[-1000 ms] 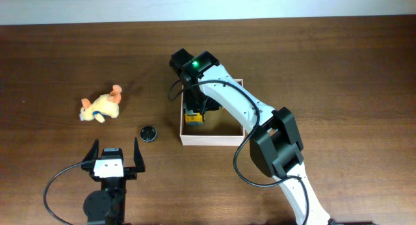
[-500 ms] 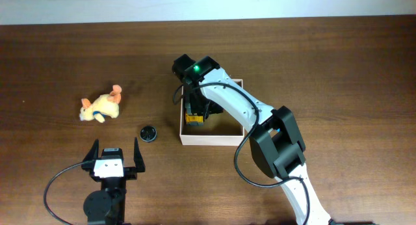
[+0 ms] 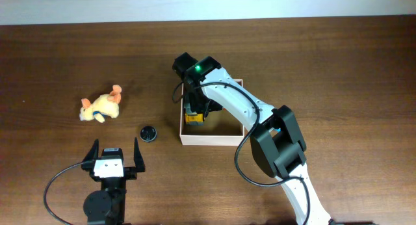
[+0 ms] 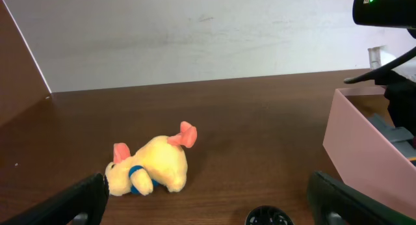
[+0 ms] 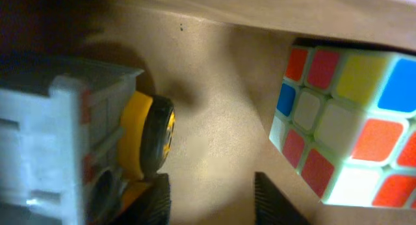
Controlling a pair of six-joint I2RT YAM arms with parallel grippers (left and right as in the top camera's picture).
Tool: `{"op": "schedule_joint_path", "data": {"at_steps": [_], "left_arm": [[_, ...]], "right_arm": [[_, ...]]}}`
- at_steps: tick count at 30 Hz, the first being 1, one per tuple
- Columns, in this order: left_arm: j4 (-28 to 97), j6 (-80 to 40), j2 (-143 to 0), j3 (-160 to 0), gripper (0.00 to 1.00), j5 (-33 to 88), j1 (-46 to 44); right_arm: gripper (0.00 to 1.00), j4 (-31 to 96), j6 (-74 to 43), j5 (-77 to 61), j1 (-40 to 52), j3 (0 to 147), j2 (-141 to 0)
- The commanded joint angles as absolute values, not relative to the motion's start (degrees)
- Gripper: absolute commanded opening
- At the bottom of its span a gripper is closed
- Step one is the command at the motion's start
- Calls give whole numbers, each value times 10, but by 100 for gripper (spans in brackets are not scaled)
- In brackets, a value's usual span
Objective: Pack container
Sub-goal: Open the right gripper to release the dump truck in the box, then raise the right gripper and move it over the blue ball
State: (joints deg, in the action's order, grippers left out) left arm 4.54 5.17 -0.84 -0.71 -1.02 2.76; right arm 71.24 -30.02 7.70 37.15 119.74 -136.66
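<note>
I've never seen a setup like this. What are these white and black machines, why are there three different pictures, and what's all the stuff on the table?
These are two robot arms at a brown table. One picture looks down from above; the other two come from small cameras on each arm's wrist.

From above, the right arm reaches into the container, a shallow white-walled box. Its tool is down inside; its wrist camera shows the cardboard floor, a yellow-wheeled toy truck beside it and a colourful puzzle cube. The two dark fingers are apart with nothing between them.

The left tool waits open near the table's front edge, holding nothing. Its camera looks across at a yellow plush animal, also seen from above, and a small black round object. Both lie outside the box.
</note>
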Motion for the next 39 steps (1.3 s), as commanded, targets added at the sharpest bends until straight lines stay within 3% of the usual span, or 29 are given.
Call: {"op": "schedule_joint_path", "data": {"at_steps": [1, 10, 33, 39], "left_arm": [[48, 63, -4, -5, 99, -8, 32], [48, 63, -4, -5, 99, -8, 32], [48, 63, -4, -5, 99, -8, 32], [48, 63, -4, -5, 99, -8, 32]], "right_arm": [[44, 711, -290, 90, 369, 1191, -1354], [49, 712, -289, 93, 341, 1191, -1354], [48, 712, -208, 60, 322, 1192, -1353], [33, 695, -208, 60, 322, 1192, -1353]]}}
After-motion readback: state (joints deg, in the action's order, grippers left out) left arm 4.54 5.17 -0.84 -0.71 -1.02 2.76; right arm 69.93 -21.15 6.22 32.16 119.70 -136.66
